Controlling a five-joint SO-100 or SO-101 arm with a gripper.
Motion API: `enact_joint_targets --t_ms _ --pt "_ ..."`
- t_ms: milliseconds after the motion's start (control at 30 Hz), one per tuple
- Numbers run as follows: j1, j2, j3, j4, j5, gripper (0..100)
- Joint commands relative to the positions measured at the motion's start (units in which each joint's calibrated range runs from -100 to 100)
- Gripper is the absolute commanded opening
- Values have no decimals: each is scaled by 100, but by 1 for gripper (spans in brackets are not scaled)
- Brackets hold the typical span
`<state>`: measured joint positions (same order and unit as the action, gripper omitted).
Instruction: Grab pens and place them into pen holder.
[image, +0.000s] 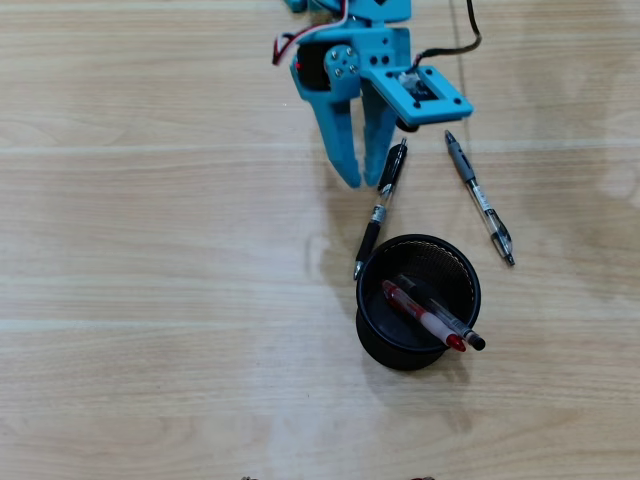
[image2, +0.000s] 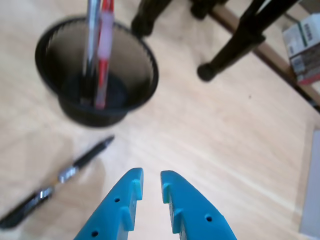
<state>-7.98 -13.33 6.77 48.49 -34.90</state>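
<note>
The pen holder (image: 375, 330) is a round black mesh cup on the wooden table, seen also in the wrist view (image2: 145, 75). A red and clear pen (image: 420, 312) (image2: 104, 55) and a clear pen with a black cap (image: 452, 322) (image2: 91, 45) lean inside it. A black pen (image: 381, 207) (image2: 75, 165) lies on the table just above the cup. A clear pen with a grey sleeve (image: 478, 197) lies further right. My blue gripper (image: 366, 183) (image2: 150, 179) hovers just left of the black pen, slightly open, holding nothing.
Black stand legs (image2: 225, 55) and a cardboard box (image2: 305, 47) sit beyond the cup in the wrist view. A black cable (image: 465, 40) runs off the arm at the top of the overhead view.
</note>
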Motion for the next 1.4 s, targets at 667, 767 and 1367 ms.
enact_joint_targets --t_ms 667,767,1367 --pt "-1154 1291 486 2254 -2067 14" --pt "-1154 1409 423 2108 -2077 25" --pt "-1226 2660 459 681 -2103 28"
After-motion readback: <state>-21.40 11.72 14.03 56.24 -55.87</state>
